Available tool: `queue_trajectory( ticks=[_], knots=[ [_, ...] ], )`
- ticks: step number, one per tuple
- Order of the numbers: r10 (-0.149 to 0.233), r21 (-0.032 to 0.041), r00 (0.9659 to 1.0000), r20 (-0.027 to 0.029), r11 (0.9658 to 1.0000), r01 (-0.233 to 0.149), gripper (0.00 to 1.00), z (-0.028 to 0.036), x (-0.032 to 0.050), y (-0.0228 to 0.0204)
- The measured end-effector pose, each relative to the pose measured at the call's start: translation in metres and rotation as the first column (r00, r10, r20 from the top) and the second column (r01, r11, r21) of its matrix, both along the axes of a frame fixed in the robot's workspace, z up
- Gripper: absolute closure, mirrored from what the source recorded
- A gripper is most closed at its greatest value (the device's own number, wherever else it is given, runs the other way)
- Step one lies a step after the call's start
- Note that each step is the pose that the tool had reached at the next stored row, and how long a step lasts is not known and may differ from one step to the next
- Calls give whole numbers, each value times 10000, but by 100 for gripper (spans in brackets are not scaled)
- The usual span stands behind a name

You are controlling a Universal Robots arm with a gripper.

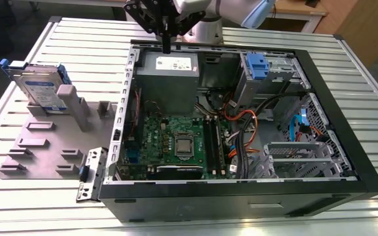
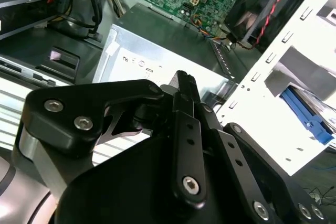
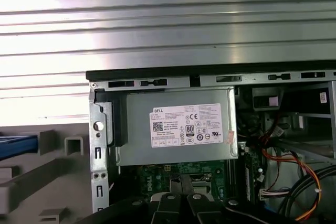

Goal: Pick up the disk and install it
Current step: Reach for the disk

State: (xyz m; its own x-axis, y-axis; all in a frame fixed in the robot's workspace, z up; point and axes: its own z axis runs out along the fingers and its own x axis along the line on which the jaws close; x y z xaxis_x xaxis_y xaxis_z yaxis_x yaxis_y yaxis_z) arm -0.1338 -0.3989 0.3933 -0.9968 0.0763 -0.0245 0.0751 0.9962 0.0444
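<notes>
The disk (image 1: 41,89), silver with a white-and-blue label and blue carrier rails, stands on edge in a grey fixture (image 1: 45,145) on the table, at the exterior view's left of the open computer case (image 1: 241,189). My gripper (image 1: 167,48) hangs at the case's far rim, just above the grey power supply (image 1: 168,66), well away from the disk. In the second wrist view the gripper (image 2: 184,83) has its black fingers pressed together with nothing between them. A thin blue edge (image 3: 16,146) in the first wrist view lies beside the case wall.
Inside the case are the green motherboard (image 1: 179,140), orange and black cables (image 1: 241,123), a drive bay with a blue clip (image 1: 257,66) at the far right corner, and a metal cage (image 1: 300,160). A loose bracket (image 1: 92,172) lies by the case's near left corner. The table is ribbed metal (image 1: 77,34).
</notes>
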Motion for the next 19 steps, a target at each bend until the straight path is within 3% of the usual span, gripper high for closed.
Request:
queue_trajectory(
  ticks=[19],
  knots=[
    [1,1,10000,2,10000,-1,89,-2,-442,0]
  ],
)
